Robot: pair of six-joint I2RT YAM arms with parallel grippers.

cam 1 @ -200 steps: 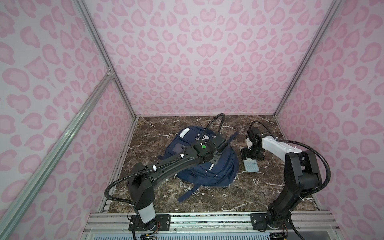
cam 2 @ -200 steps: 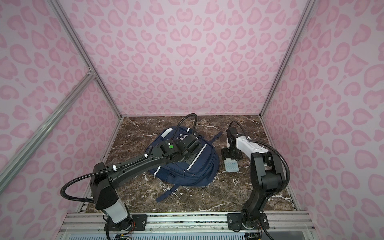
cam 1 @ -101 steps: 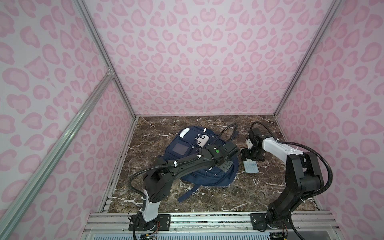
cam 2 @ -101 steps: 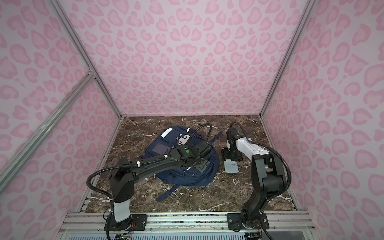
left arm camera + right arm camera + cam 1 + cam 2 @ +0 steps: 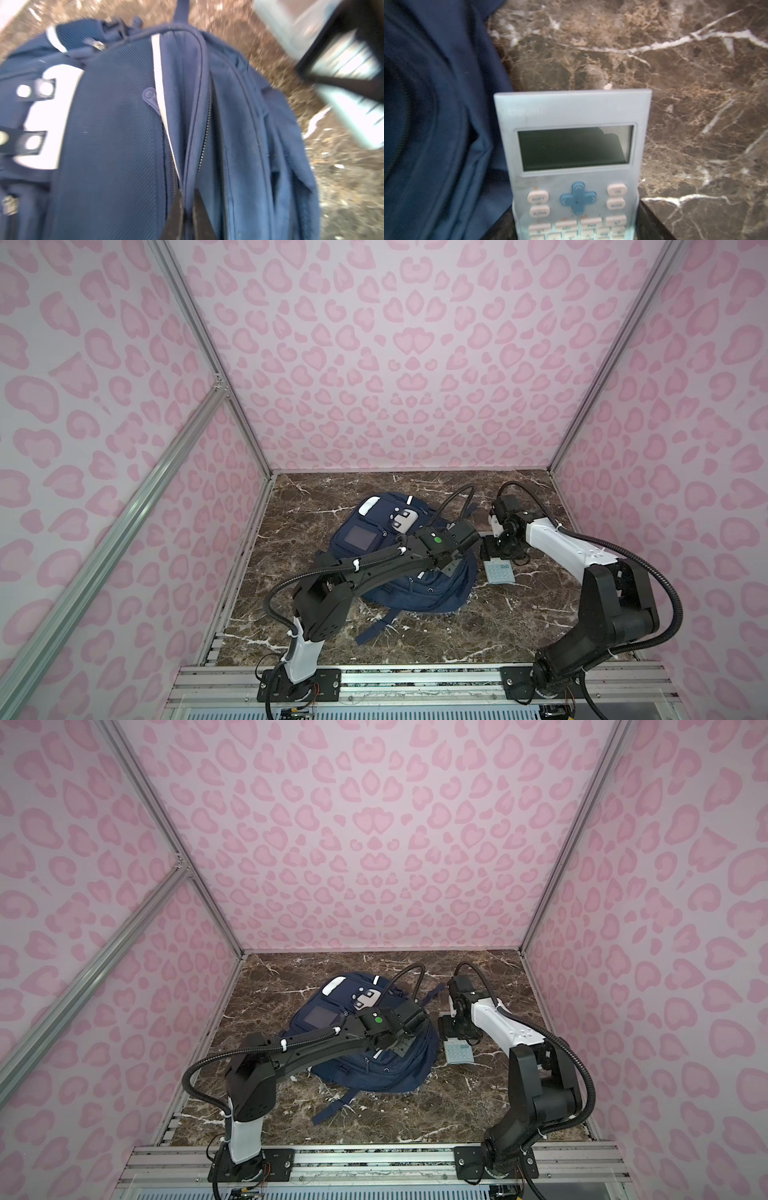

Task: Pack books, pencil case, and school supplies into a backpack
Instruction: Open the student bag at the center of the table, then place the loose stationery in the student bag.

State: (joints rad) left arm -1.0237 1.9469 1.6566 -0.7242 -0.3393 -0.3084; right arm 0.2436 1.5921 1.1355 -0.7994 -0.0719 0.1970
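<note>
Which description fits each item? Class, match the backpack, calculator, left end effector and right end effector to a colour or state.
Items:
1 backpack
2 calculator
3 left end effector
4 right end effector

Descriptions:
a closed across the calculator's sides
b navy, with white patches
c pinching a fold of the backpack
d pale grey-blue, with a dark screen

Pairs: 1-b, 2-d, 3-c, 4-a

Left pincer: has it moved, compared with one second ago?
Yes. In a top view the left pincer has left the white patch on the backpack and gone toward the calculator; it now pinches the backpack's cloth.
</note>
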